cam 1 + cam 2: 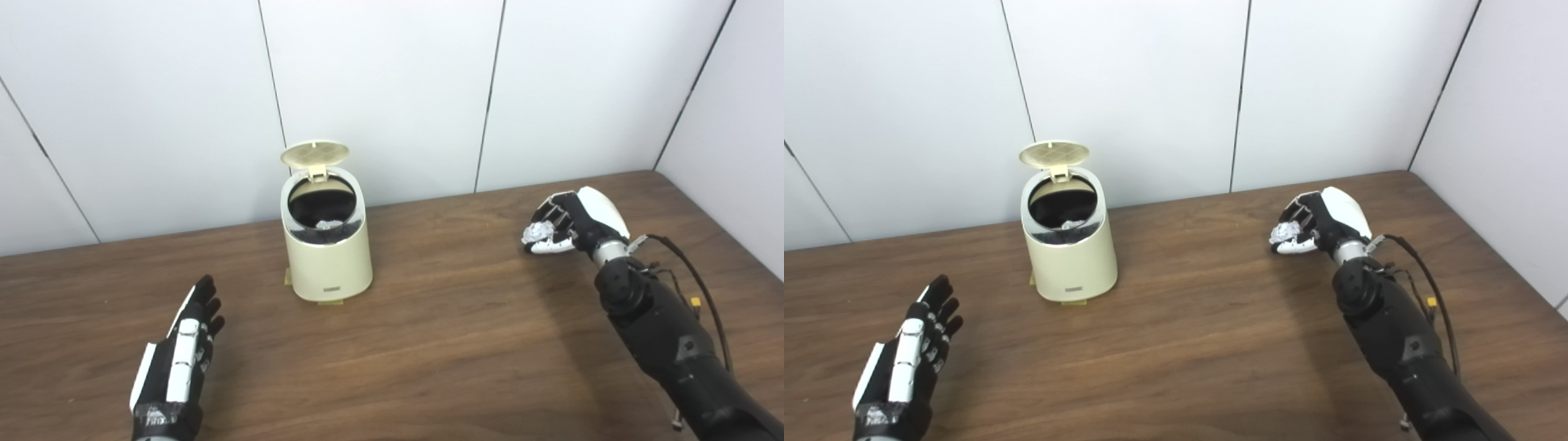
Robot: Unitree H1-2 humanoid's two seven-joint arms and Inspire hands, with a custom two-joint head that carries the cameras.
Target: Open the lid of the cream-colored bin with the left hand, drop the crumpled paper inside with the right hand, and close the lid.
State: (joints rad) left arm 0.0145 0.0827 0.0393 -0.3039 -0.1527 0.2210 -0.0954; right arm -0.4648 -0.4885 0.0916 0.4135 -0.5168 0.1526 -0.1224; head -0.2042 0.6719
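- Lid (315,153) is up on the cream-colored bin (327,257), tipped back toward the wall panels (380,92) behind it, so the round mouth is wide open and facing upward.
- Inside the bin's mouth there is something pale and crumpled sitting low against the dark liner; what it is, I cannot tell.
- The right hand (566,222) hangs above the bench (459,343) well off to the right of the bin, fingers curled around the crumpled paper (539,233), which peeks out pale and wrinkled between thumb and fingers.
- So the key relation is this: the bin's mouth lies to the left of the paper-carrying hand, at roughly the same depth on the bench, with a long stretch of bare wood between them.
- The judgement from here is a sideways carry leftward, with the hand high enough to clear the bin's rim, ending over the dark opening before any release.
- The left hand (180,352) sits in front of the bin and to its left, nearer the camera, fingers extended and slightly spread, holding nothing.
- That left hand is the nearer of the two to the bin, yet apart from it, not touching body or lid.
- Watch the raised lid: it stands at the back of the mouth, so an approach from the right side or the front looks clear.
- Closing the lid is not yet done.
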